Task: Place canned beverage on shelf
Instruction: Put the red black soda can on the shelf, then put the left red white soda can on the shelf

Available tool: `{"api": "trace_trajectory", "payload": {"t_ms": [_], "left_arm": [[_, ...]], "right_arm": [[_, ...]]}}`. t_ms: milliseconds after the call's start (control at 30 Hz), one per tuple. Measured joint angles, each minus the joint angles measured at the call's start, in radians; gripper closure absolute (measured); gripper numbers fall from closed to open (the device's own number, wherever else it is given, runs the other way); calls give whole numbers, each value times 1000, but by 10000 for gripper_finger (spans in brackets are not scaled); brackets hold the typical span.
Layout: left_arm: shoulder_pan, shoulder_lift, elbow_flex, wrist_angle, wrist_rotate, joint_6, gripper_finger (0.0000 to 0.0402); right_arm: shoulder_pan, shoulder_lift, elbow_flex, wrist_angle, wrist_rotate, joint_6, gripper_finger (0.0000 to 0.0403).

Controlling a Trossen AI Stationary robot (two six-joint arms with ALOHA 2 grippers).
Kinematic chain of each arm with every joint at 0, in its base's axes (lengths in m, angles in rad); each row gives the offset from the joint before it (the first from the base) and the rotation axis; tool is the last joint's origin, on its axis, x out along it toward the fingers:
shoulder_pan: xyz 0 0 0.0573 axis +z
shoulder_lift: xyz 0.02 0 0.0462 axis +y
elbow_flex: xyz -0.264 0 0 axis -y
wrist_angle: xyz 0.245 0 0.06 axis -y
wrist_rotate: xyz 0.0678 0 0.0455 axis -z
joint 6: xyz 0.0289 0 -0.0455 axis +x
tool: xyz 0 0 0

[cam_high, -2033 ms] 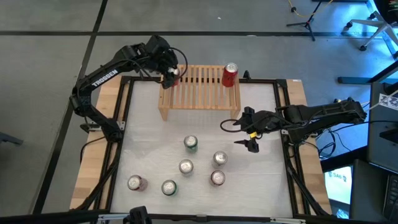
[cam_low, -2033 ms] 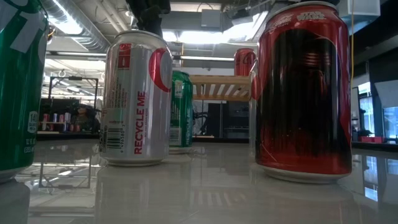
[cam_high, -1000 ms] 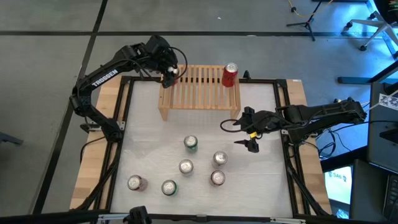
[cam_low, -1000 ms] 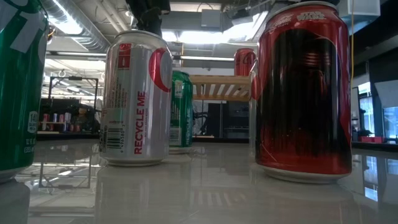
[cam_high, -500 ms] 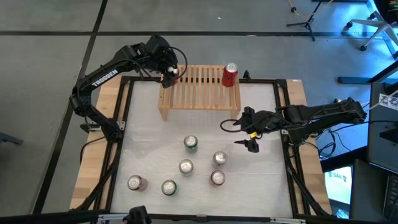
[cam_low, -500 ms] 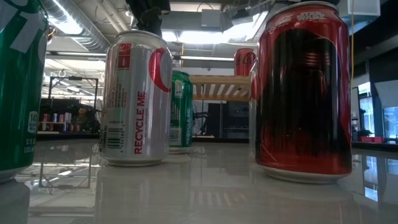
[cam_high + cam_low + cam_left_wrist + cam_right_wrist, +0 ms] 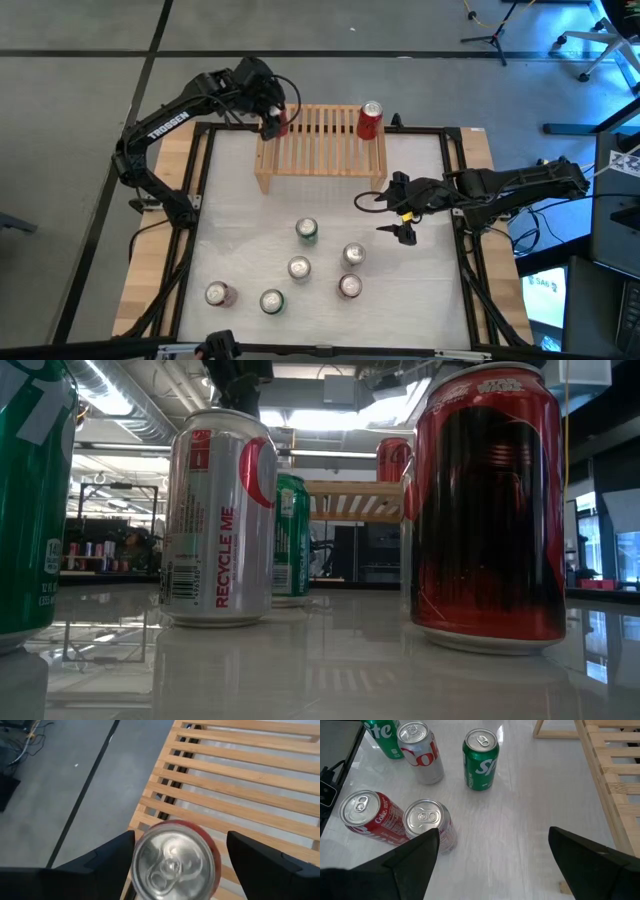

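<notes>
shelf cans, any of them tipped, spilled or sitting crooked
Nothing stands out. One red can stands upright at the shelf's right end; another stands upright at the left end between the left gripper's open fingers. No spills.

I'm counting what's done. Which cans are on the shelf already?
Two red cans: one at the shelf's right end, one at its left end between the left gripper's fingers. Six others stand on the table.

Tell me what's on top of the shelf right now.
Two red cans stand on the shelf: one at its right end, one at its left end between the open fingers of the left gripper. That can covers the slats beneath it.
</notes>
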Motion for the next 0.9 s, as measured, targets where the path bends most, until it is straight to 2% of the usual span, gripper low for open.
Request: {"api": "trace_trajectory", "payload": {"t_ms": [233,900], "left_arm": [[0,0,0,0,-56,0,97],[-32,0,0,166,-60,7,97]], "right_arm": [[0,0,0,0,0,0,33],[0,0,0,0,0,0,33]]}}
